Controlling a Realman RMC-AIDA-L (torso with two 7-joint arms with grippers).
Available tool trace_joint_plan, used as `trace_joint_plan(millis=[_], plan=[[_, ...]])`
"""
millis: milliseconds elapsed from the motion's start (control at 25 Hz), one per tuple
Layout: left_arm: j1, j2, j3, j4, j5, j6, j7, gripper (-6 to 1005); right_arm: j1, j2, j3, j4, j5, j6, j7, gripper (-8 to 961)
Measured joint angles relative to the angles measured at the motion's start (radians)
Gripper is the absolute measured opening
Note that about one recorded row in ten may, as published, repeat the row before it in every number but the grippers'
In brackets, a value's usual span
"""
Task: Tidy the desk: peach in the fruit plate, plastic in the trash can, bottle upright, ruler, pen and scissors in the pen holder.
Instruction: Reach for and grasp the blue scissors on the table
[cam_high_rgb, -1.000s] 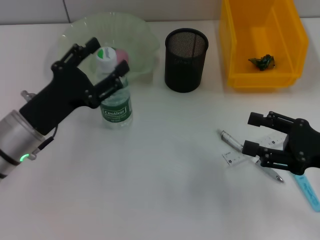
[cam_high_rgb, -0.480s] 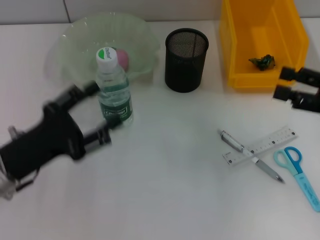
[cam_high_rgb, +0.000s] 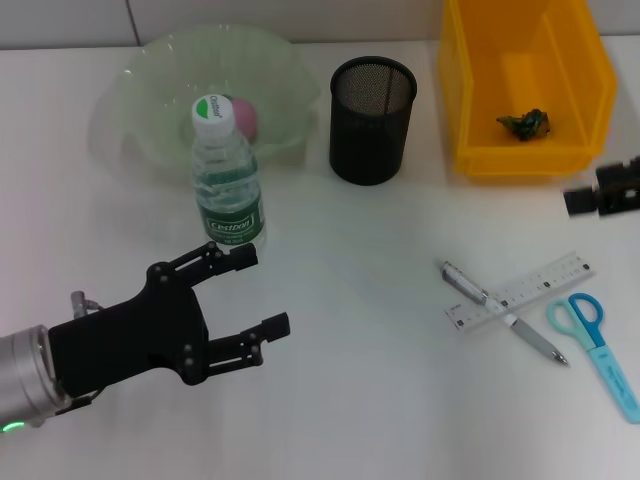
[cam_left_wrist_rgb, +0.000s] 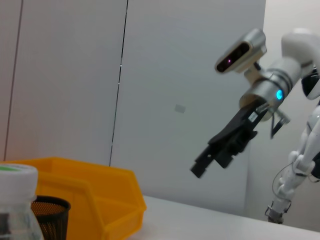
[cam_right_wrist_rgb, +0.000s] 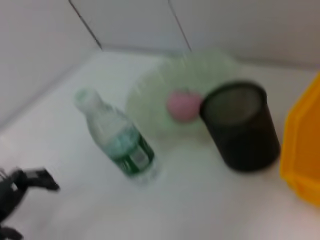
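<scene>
One bottle (cam_high_rgb: 227, 178), one peach (cam_high_rgb: 244, 117), one pen (cam_high_rgb: 500, 312), one ruler (cam_high_rgb: 520, 291), one scissors (cam_high_rgb: 595, 350), one pen holder (cam_high_rgb: 371, 120)

Right gripper (cam_left_wrist_rgb: 200, 167) beside yellow bin (cam_left_wrist_rgb: 95, 195)

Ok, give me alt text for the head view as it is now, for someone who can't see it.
A water bottle stands upright before a green fruit plate holding a peach, with the open left gripper low beside it. A pen, ruler and scissors lie loose at right; the mesh pen holder is empty, plastic sits in the yellow bin, and the right gripper is at the edge.
</scene>
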Motion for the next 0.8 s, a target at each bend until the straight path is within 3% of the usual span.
trace_joint_plan(millis=[80, 120, 280, 480, 800], plan=[[-0.002, -0.001, 0.001, 0.0, 0.0, -0.007, 0.0, 829, 0.002, 0.027, -0.097, -0.139, -0.149, -0.026, 0.134, 808], [-0.002, -0.001, 0.001, 0.0, 0.0, -0.007, 0.0, 829, 0.002, 0.027, -0.097, -0.139, -0.149, -0.026, 0.134, 807], [-0.011, -0.004, -0.001, 0.001, 0.001, -0.035, 0.0, 829, -0.038, 0.042, -0.299, -0.252, -0.315, -0.016, 0.305, 802], [-0.021, -0.007, -0.004, 0.001, 0.001, -0.064, -0.001, 829, -0.092, 0.044, -0.478, -0.268, -0.373, 0.029, 0.442, 796], [-0.023, -0.007, -0.017, 0.011, -0.004, -0.092, -0.001, 829, -0.131, 0.044, -0.573, -0.197, -0.421, 0.104, 0.51, 786]])
